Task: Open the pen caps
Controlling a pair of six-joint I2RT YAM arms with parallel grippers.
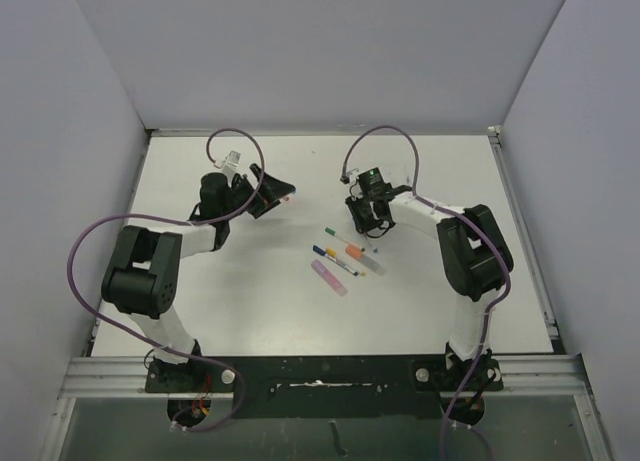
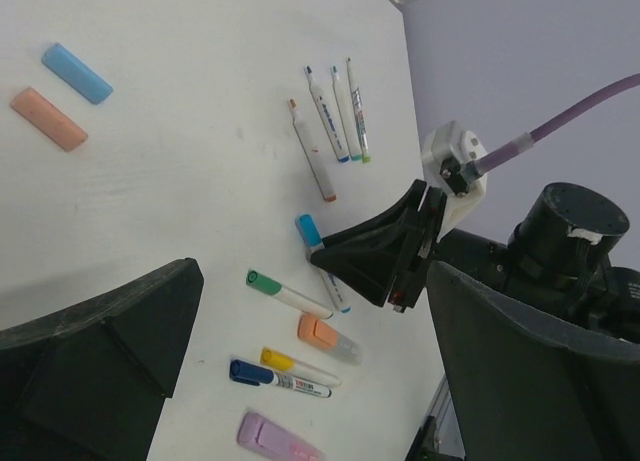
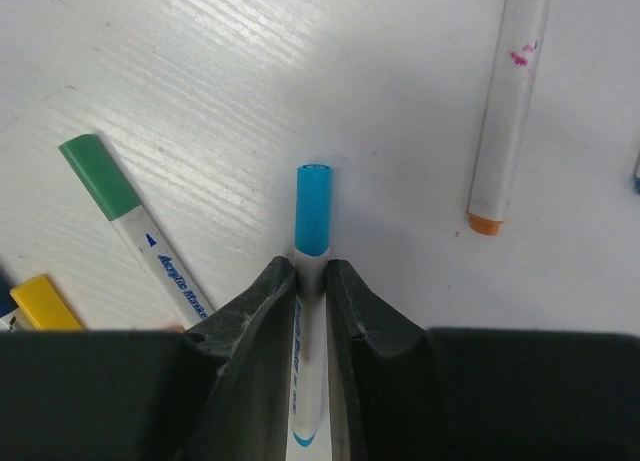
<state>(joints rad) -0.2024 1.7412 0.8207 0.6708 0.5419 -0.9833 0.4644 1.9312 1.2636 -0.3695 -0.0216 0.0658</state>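
My right gripper point(image 3: 310, 271) is shut on the white body of a pen, just below its light blue cap point(image 3: 312, 209), with the pen lying on the table. The same grip shows in the left wrist view point(image 2: 385, 266). Capped pens lie beside it, with a green cap point(image 2: 262, 281), an orange cap point(image 2: 318, 331), a yellow cap point(image 2: 278, 360), a dark blue cap point(image 2: 250, 372) and a purple cap point(image 2: 262, 431). Two loose caps, blue point(image 2: 77, 73) and orange point(image 2: 48, 118), lie farther off. My left gripper point(image 2: 315, 291) is open, empty and held above the table.
Several uncapped pale pens point(image 2: 335, 121) lie side by side beyond the right gripper; one with an orange tip point(image 3: 505, 111) shows in the right wrist view. The capped pens lie mid-table point(image 1: 340, 256). Grey walls surround the white table point(image 1: 200, 281).
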